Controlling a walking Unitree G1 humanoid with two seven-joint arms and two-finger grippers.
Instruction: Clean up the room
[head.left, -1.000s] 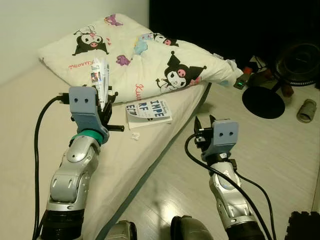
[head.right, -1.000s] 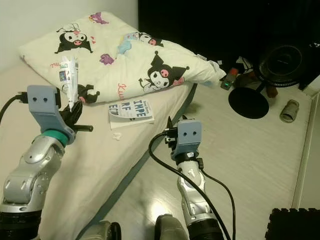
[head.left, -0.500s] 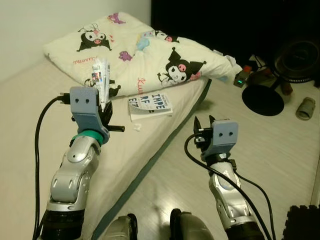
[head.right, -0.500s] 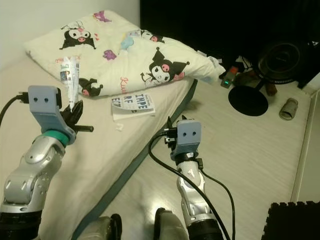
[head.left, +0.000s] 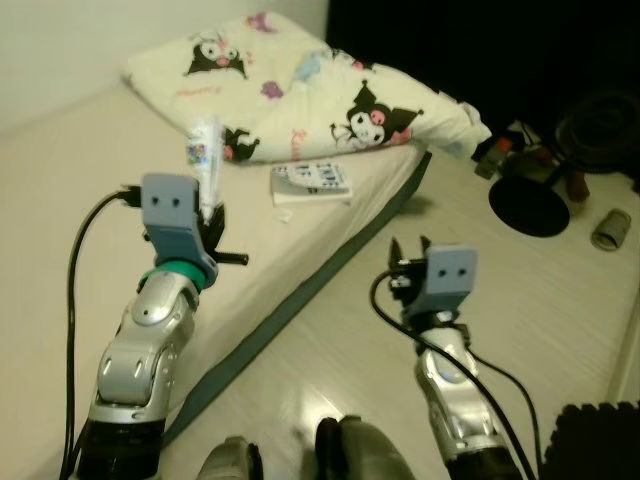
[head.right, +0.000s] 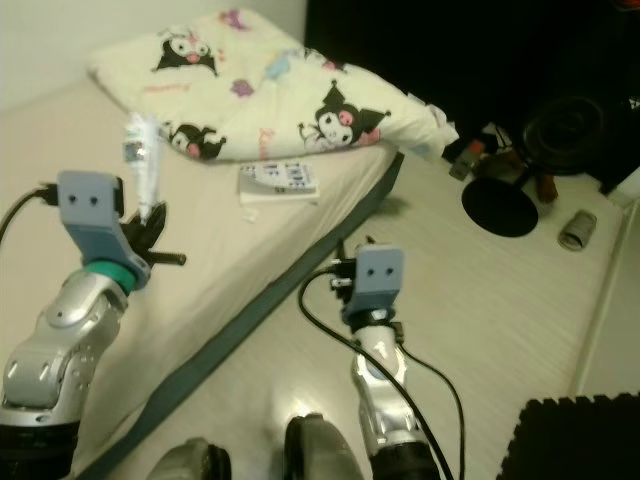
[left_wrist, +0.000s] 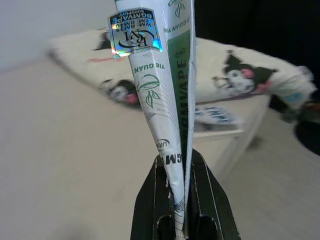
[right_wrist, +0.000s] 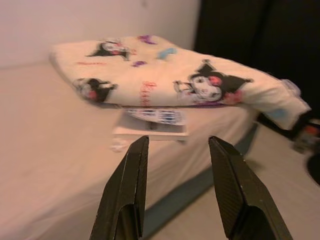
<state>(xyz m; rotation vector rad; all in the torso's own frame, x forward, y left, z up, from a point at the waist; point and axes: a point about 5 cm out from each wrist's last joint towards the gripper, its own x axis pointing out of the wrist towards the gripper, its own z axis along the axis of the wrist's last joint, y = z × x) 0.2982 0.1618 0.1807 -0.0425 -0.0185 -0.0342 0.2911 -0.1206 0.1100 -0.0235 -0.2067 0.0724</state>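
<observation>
Meanwhile, viewed from farther back than a second ago: book (head.left: 311, 181) and cartoon-print quilt (head.left: 320, 95) now smaller and higher up on the bed (head.left: 90, 170). Left gripper (left_wrist: 182, 200) still clamped on a flattened white-and-green packet (left_wrist: 167, 100), raised over the bed, short of the quilt; print reads "TIE GUAN". Right gripper (right_wrist: 180, 165) parted, holding nothing, beside the bed over the floor (head.left: 560, 290).
</observation>
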